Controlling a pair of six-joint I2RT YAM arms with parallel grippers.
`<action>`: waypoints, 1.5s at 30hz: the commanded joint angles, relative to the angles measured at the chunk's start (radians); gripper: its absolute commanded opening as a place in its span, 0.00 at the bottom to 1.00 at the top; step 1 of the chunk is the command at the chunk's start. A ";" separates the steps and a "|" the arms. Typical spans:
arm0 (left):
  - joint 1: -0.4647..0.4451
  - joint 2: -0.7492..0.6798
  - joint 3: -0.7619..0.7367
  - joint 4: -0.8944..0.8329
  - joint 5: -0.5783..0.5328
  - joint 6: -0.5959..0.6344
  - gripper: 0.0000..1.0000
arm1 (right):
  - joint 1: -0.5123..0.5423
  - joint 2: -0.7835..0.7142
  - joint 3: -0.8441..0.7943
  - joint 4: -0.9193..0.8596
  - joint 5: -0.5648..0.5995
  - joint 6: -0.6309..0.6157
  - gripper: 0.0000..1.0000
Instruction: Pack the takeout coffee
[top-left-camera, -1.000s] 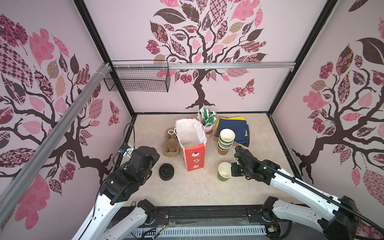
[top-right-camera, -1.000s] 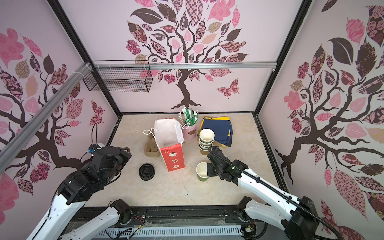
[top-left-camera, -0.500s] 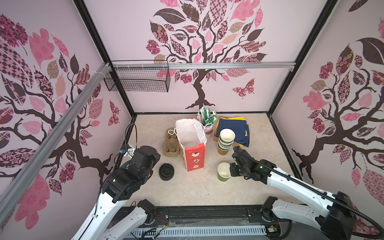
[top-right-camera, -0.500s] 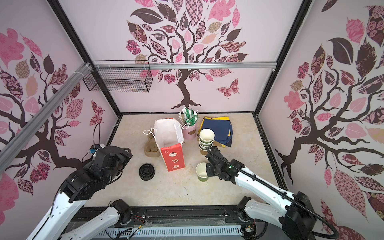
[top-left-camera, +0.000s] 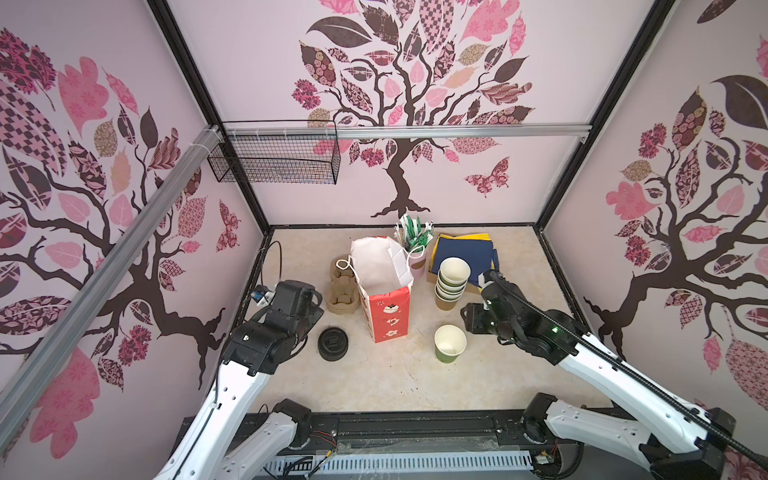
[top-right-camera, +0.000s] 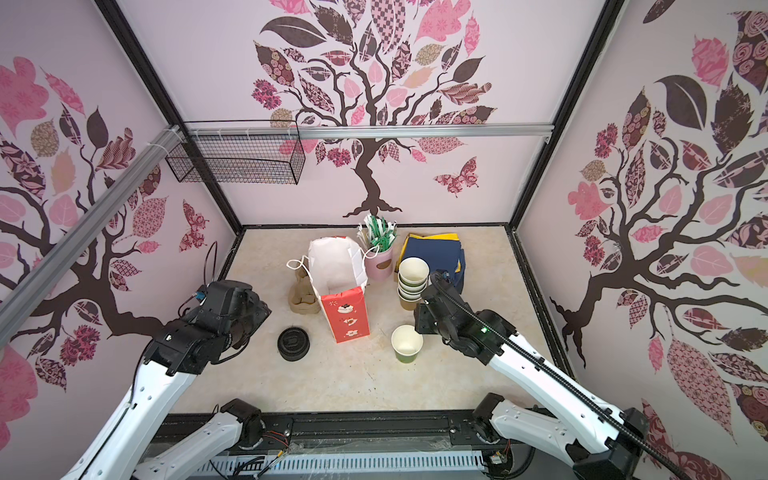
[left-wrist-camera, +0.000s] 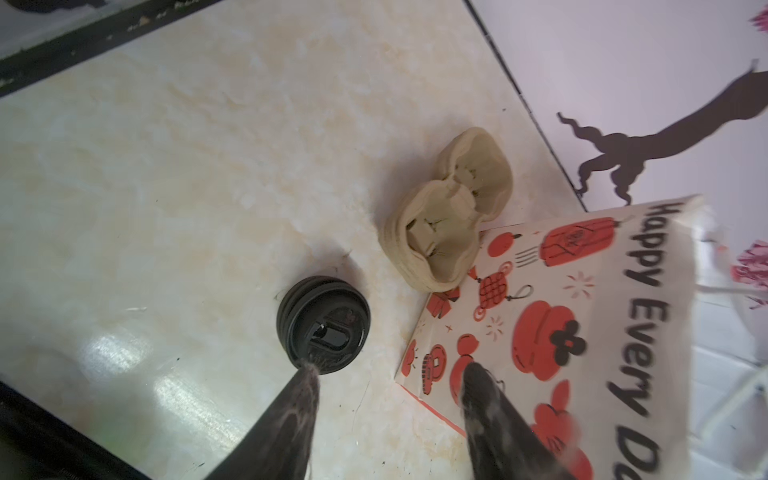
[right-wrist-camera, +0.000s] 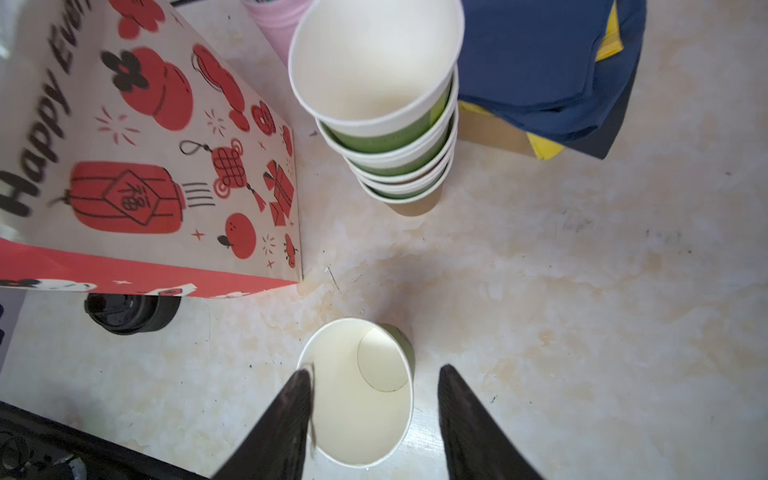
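Note:
One green paper cup (top-left-camera: 450, 343) (top-right-camera: 407, 343) stands upright on the table in front of the bag, its white inside showing. My right gripper (right-wrist-camera: 376, 395) is open just above it. One fingertip (right-wrist-camera: 299, 399) overlaps the cup's rim (right-wrist-camera: 357, 395); the other is off to its side. A stack of black sip lids (top-left-camera: 332, 343) (left-wrist-camera: 323, 326) lies left of the bag. My left gripper (left-wrist-camera: 390, 380) hangs open over the table left of the lids, holding nothing.
The red-and-white paper bag (top-left-camera: 384, 299) (top-right-camera: 343, 299) stands open mid-table, with the pulp cup carrier (top-left-camera: 343, 291) (left-wrist-camera: 444, 216) at its left. Behind the single cup are a stack of nested cups (top-left-camera: 452, 282) (right-wrist-camera: 386, 108), a pink holder of straws (top-left-camera: 415, 245) and navy napkins (top-left-camera: 465, 251).
My right gripper has opened and let go of the cup's rim; the cup stays where it stood. The left arm has edged slightly lower.

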 joint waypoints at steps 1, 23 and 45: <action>0.131 -0.016 -0.113 -0.038 0.247 0.119 0.58 | 0.005 0.007 0.029 -0.084 0.086 0.035 0.53; 0.382 0.270 -0.354 0.499 0.501 0.540 0.58 | 0.004 0.001 0.092 -0.164 0.120 0.017 0.55; 0.260 0.333 -0.449 0.482 0.654 0.450 0.44 | 0.003 0.043 0.185 -0.199 -0.073 -0.201 0.56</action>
